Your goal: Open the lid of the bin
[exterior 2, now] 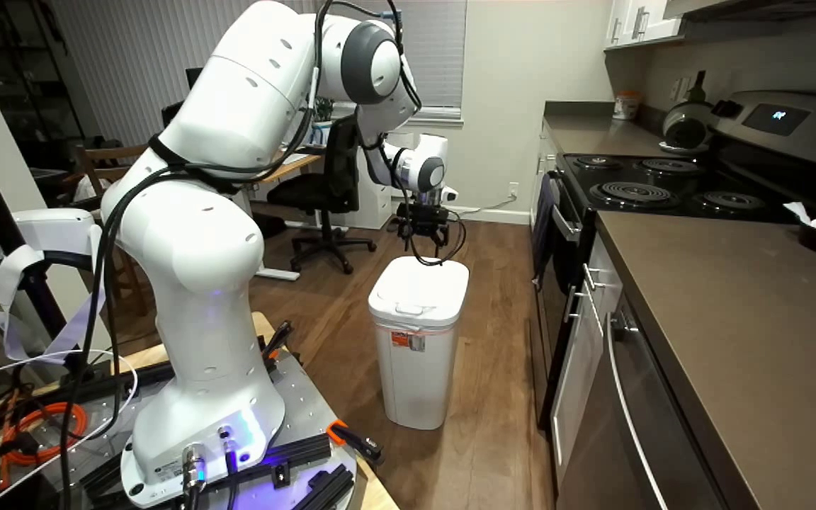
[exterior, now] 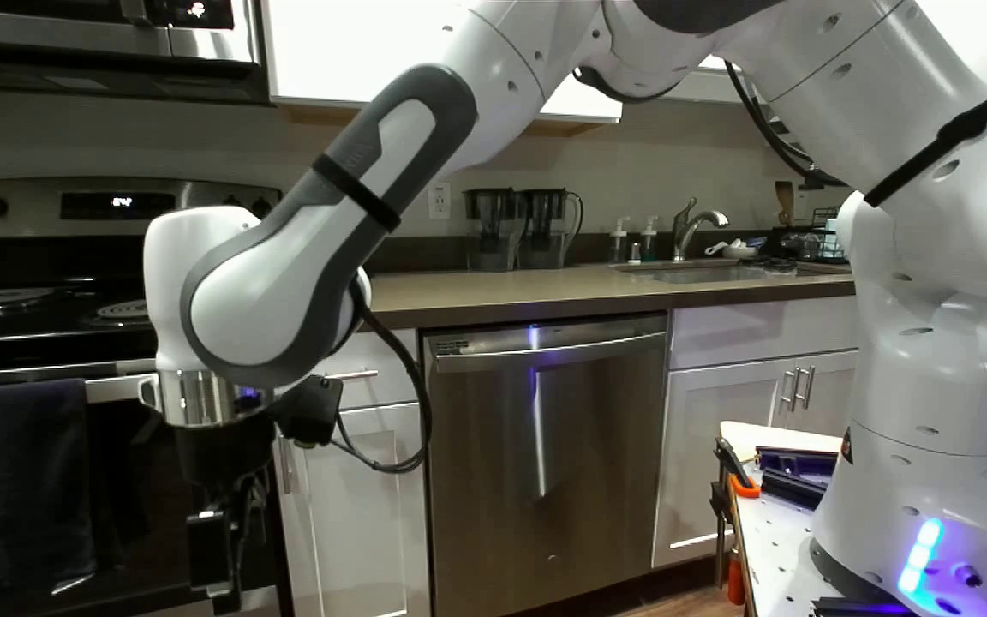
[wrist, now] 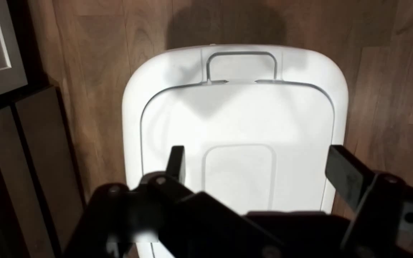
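Observation:
A white bin [exterior 2: 415, 375] stands on the wood floor in an exterior view. Its white lid [exterior 2: 418, 283] is down flat on top. A latch tab [exterior 2: 409, 309] is at the lid edge nearest the robot's base. In the wrist view the lid [wrist: 235, 114] fills the middle, with the outlined tab [wrist: 242, 67] at its top edge. My gripper [wrist: 260, 166] is open and empty, its fingers spread wide above the lid, well away from the tab. The gripper [exterior 2: 436, 241] is over the lid's far end in an exterior view. The bin is out of view in an exterior view where the gripper [exterior: 224, 561] hangs downward.
A stove [exterior 2: 571, 212] with a dark towel and a counter with a dishwasher [exterior: 545, 463] run along one side of the bin. An office chair [exterior 2: 330, 191] and a desk stand behind. The robot's mounting table [exterior 2: 309, 404] has clamps and rails on it.

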You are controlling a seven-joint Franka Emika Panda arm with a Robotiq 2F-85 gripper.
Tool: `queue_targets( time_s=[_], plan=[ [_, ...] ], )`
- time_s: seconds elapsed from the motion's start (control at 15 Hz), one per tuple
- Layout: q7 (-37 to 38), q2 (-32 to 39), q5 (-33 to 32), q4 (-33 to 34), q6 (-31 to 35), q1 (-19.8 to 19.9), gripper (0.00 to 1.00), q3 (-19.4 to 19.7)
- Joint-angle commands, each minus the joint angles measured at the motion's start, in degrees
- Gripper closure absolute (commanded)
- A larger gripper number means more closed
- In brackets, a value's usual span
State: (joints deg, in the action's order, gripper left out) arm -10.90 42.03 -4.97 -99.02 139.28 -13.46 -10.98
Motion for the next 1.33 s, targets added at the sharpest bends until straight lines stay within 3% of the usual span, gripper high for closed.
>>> queue_targets(
  time_s=[0.0, 0.2, 0.33, 0.67, 1.0, 1.2, 1.27],
  plan=[
    [5.3, 4.0, -1.0, -1.2, 4.8, -3.7, 0.00, 1.0],
    [11.9, 6.8, -1.3, -2.9, 8.3, -8.0, 0.00, 2.7],
    [17.0, 8.7, -2.0, -4.0, 11.4, -11.6, 0.26, 5.1],
    [25.6, 9.5, -2.9, -7.7, 15.6, -18.4, 0.59, 11.2],
    [25.4, 9.5, -4.0, -7.7, 15.9, -18.4, 0.93, 14.3],
    [23.6, 10.7, -5.1, -6.0, 16.5, -16.8, 0.98, 14.9],
    [22.3, 12.2, -5.3, -2.3, 14.9, -15.4, 1.00, 14.7]
  ],
)
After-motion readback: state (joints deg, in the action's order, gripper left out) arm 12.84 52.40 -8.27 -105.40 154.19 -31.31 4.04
